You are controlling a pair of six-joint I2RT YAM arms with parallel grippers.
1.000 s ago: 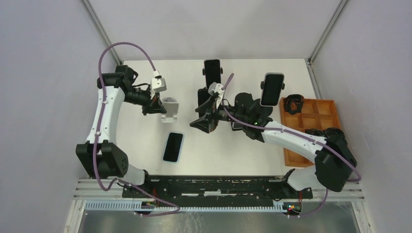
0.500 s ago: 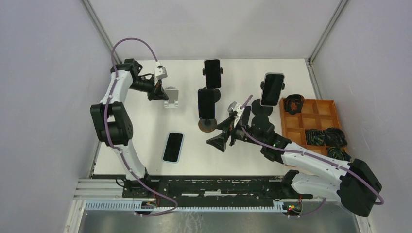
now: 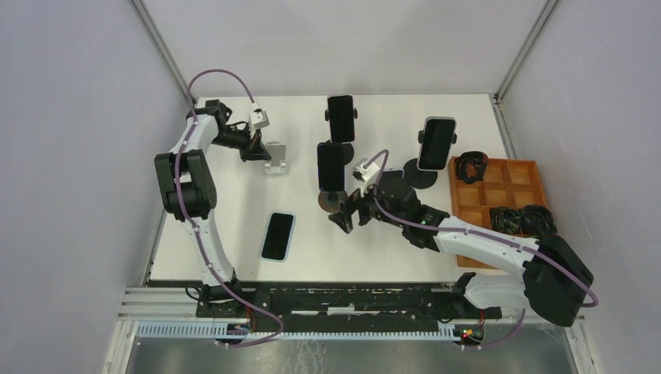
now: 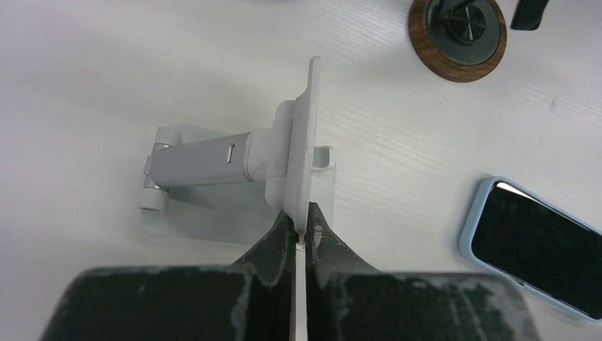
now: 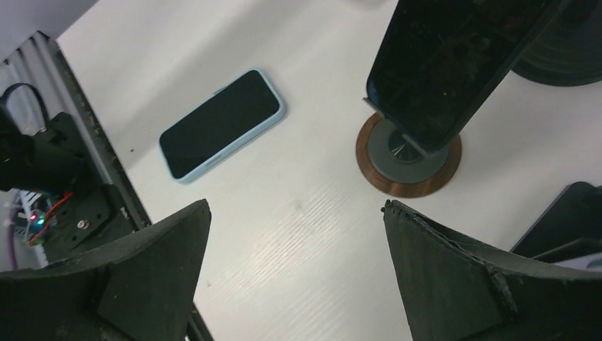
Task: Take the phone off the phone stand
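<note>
A black phone (image 3: 330,165) stands upright on a round wood-based stand (image 3: 331,202) in mid-table; the right wrist view shows the phone (image 5: 454,64) and the base (image 5: 408,160). My right gripper (image 3: 347,214) is open and empty, just to the near right of that base, with its fingers spread wide above bare table (image 5: 294,213). My left gripper (image 3: 256,149) is shut on the edge of an empty white phone stand's plate (image 4: 302,142) at the back left. A blue-cased phone (image 3: 278,235) lies flat on the table and also shows in both wrist views (image 4: 539,249) (image 5: 221,124).
Two more phones stand on stands at the back centre (image 3: 341,117) and back right (image 3: 436,143). A wooden compartment tray (image 3: 499,202) with dark items sits at the right edge. The wood-based stand shows in the left wrist view's upper right (image 4: 458,32).
My left arm has lowered the white stand toward the back, still gripping it. My right gripper pulled back toward the near right, then came in again beside the wood base.
</note>
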